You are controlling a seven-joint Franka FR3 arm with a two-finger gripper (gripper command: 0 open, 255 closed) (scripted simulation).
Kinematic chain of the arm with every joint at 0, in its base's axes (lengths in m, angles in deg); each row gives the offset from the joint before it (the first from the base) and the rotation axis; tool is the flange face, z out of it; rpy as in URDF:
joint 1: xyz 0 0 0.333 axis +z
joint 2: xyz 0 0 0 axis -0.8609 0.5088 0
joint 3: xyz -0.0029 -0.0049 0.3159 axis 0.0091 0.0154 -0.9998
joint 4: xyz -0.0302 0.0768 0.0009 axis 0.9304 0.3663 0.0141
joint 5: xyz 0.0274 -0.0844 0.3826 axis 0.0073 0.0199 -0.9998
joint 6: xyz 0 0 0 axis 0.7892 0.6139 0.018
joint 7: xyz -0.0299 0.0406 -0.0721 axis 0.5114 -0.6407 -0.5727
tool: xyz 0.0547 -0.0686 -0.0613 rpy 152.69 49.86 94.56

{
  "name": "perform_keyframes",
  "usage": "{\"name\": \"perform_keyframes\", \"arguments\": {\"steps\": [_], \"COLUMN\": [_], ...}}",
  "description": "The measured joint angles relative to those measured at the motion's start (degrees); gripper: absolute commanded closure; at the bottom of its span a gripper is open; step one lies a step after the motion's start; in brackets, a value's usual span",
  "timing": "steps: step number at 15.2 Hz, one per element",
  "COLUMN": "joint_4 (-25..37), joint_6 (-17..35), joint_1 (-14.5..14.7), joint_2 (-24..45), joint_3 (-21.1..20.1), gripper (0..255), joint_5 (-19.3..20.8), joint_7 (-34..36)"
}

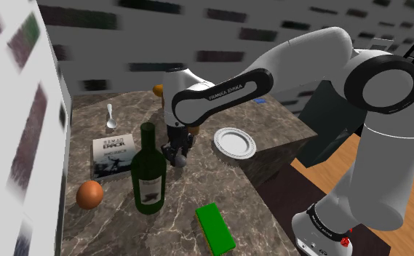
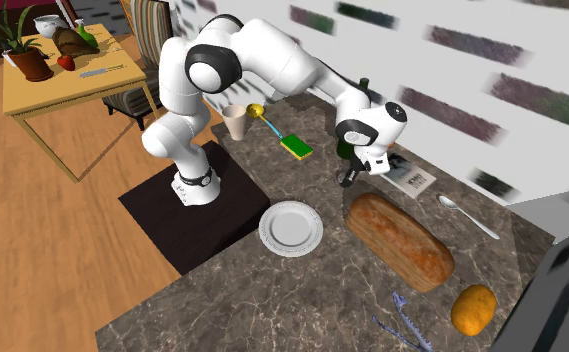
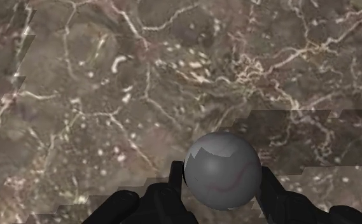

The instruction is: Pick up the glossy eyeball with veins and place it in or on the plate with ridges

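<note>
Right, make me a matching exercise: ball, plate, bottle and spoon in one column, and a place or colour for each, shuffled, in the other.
1 ball
2 plate
3 bottle
4 spoon

a dark green, standing upright
b white, nothing on it
c lying flat near the book
d clasped in the gripper

Pairs: 1-d, 2-b, 3-a, 4-c

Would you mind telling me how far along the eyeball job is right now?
Done: the approach, since the gripper sits around the eyeball and its fingers look shut on it. In hand: the grasp, low at the counter, with no lift evident yet. Left: raising the eyeball, carrying it to the plate, which lies empty, and releasing it there.
</note>
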Motion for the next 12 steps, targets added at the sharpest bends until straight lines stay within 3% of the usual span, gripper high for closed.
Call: {"name": "perform_keyframes", "arguments": {"steps": [6,12], "joint_4": [0.00,1.42], "joint_6": [0.00,-3.29], "joint_1": [0.00,-0.32], "joint_2": [0.00,-1.95], "joint_3": [0.00,-0.24], "gripper": [255,255], "joint_5": [0.00,-0.50], "joint_7": [0.00,-0.07]}}
